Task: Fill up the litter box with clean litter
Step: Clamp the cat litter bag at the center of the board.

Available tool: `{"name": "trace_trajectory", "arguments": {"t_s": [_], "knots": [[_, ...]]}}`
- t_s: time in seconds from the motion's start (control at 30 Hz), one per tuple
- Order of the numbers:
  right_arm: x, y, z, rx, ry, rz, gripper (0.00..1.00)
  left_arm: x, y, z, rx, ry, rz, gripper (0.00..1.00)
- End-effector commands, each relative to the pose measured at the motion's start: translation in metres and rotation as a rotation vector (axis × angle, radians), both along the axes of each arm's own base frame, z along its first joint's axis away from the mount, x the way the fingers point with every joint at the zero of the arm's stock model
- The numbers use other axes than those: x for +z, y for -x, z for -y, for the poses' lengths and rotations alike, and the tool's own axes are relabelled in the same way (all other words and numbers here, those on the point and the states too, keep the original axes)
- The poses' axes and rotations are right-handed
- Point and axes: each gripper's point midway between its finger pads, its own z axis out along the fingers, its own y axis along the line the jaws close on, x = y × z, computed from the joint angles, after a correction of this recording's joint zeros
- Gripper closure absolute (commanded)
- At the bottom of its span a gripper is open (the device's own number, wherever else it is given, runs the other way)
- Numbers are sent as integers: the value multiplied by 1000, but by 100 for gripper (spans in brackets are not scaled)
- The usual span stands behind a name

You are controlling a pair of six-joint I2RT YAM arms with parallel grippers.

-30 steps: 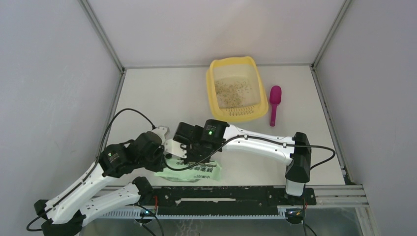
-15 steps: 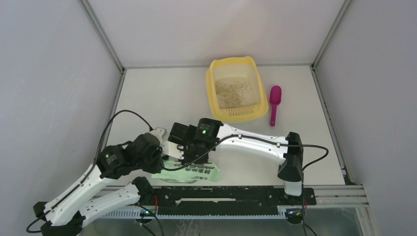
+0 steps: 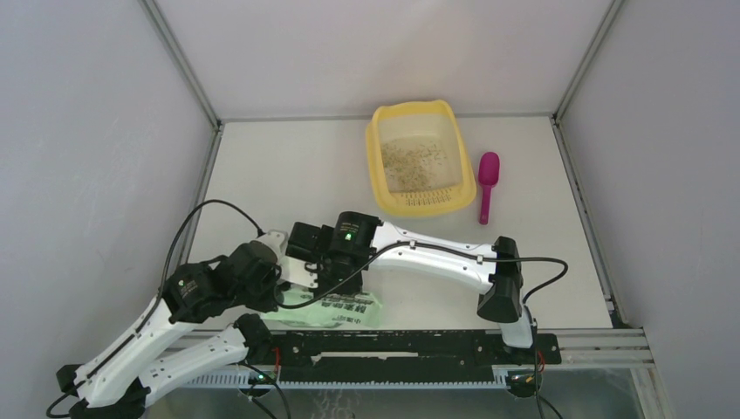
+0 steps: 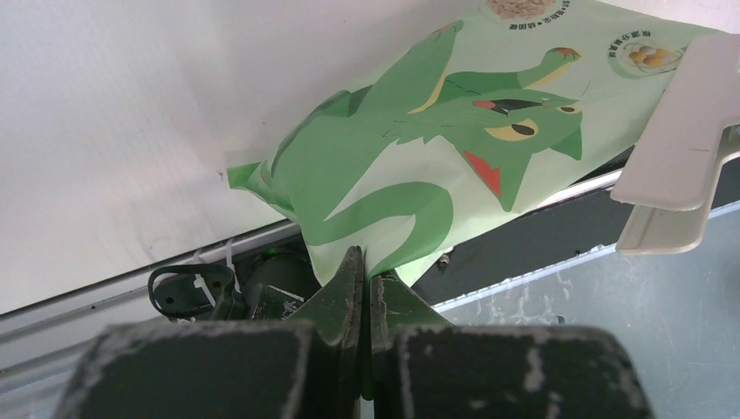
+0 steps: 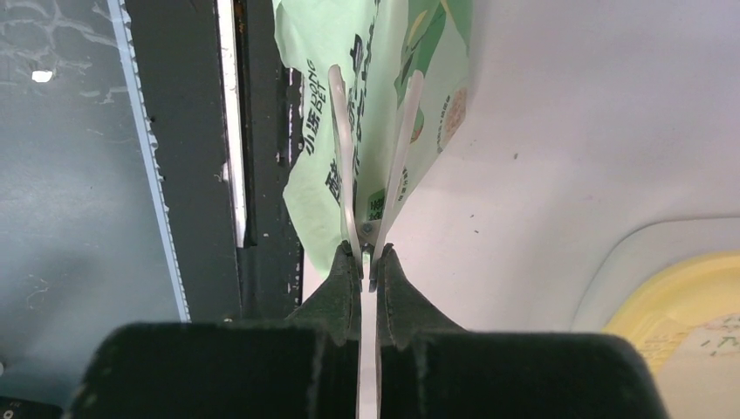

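The yellow litter box [image 3: 380,179] stands at the back of the table, with a thin speckled layer of clean litter [image 3: 414,161] on its floor. Its rim also shows in the right wrist view [image 5: 689,288]. A light green printed bag [image 3: 347,308] lies near the front rail. My left gripper [image 4: 366,272] is shut on the bag's [image 4: 419,166] edge. My right gripper [image 5: 368,255] is shut on the hinge end of a white clip [image 5: 403,140] whose two arms straddle the bag [image 5: 371,61]. The clip [image 4: 685,148] shows beside the bag in the left wrist view.
A magenta scoop [image 3: 486,185] lies right of the litter box. The black front rail [image 3: 419,345] runs under the bag's near edge. Grey walls close in the table on the left, back and right.
Both arms have shifted left and toward the near edge, carrying the bag and clip with them. The litter box and scoop have not moved.
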Motion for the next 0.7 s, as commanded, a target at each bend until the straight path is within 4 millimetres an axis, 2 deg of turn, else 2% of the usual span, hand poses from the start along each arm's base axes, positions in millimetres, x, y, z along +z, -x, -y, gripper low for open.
{"name": "trace_trajectory", "arguments": {"t_s": [0.0,0.37,0.5,0.67], "knots": [[-83,-31,-34,-168,55,34,100,113,-31,89,-299,432,352,100],[-90,-10,-79,-167,-172,-127,100,120,-32,90,-298,447,369,100],[-87,-7,-87,-173,-238,-171,100,122,-33,91,-295,459,376,100],[-80,-12,-93,-200,-300,-189,100,124,-33,92,-292,469,383,100]]}}
